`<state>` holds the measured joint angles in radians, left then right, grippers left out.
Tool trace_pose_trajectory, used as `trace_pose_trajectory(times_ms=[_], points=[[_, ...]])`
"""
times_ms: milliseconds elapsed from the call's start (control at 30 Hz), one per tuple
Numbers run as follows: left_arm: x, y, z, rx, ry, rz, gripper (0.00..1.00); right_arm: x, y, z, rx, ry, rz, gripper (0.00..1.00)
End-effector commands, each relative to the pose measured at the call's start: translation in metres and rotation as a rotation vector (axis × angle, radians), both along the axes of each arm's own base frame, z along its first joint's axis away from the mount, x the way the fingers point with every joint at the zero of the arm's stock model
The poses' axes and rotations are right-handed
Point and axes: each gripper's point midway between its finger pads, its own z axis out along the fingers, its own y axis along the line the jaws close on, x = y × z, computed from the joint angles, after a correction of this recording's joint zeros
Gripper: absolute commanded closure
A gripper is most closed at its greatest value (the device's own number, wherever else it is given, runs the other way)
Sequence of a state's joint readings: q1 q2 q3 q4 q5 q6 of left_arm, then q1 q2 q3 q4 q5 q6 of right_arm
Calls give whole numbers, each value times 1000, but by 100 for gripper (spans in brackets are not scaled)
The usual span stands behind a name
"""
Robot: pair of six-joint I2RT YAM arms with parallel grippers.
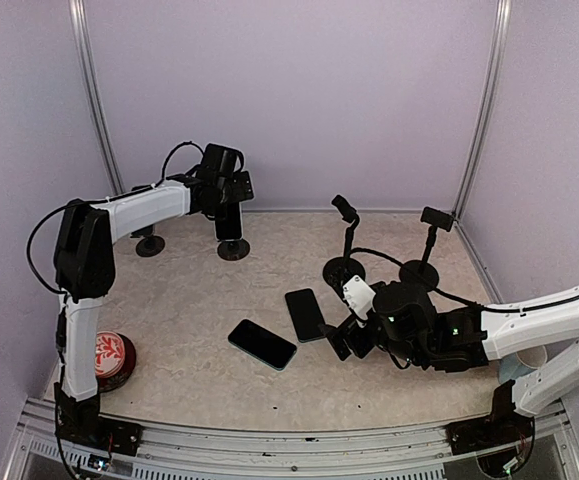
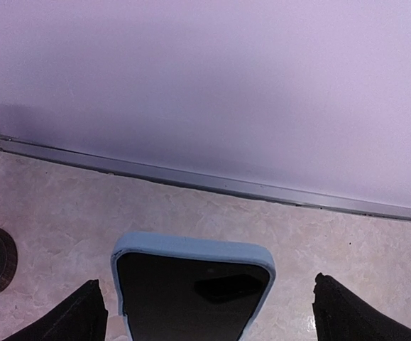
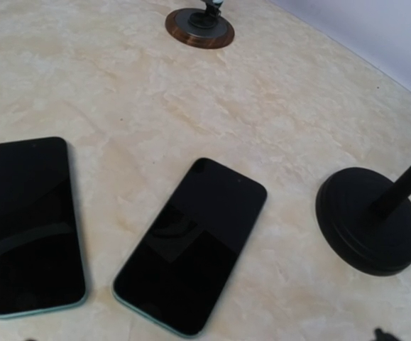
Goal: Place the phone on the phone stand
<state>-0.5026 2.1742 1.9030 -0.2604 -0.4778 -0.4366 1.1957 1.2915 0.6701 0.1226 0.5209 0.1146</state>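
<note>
At the back left, a phone in a light blue case (image 2: 191, 291) stands upright on a phone stand (image 1: 233, 248). My left gripper (image 2: 205, 312) is open around it. Its two dark fingertips (image 2: 77, 316) are apart from the case's edges on both sides. From above, this phone (image 1: 229, 226) shows just under the left wrist. Two more dark phones lie flat on the table, one (image 3: 191, 245) near the middle and one (image 3: 31, 224) to its left. My right gripper (image 1: 339, 340) hovers well above the table near the flat phones, open and holding nothing.
Two black stands with holders rise at the back right (image 1: 344, 265) (image 1: 424, 270); the base of one (image 3: 368, 220) is close to my right gripper. A further stand base (image 1: 150, 245) sits at the far left. A red tin (image 1: 112, 360) rests by the left arm.
</note>
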Motion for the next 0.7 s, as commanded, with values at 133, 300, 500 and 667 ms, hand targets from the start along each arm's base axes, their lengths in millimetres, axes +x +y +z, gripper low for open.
trace_pose_trajectory(times_ms=[133,300,500,667], points=[[-16,4,70,-46,-107,-26,1,2,1,0,2,-7,-11,0],[-40,4,95,-64,-140,-58,1,4,2,5,26,2,-8,0],[-72,-1,96,-78,-138,-105,1,8,0,14,69,12,-10,0],[-94,-12,90,-73,-121,-149,1,14,-5,17,103,29,-31,0]])
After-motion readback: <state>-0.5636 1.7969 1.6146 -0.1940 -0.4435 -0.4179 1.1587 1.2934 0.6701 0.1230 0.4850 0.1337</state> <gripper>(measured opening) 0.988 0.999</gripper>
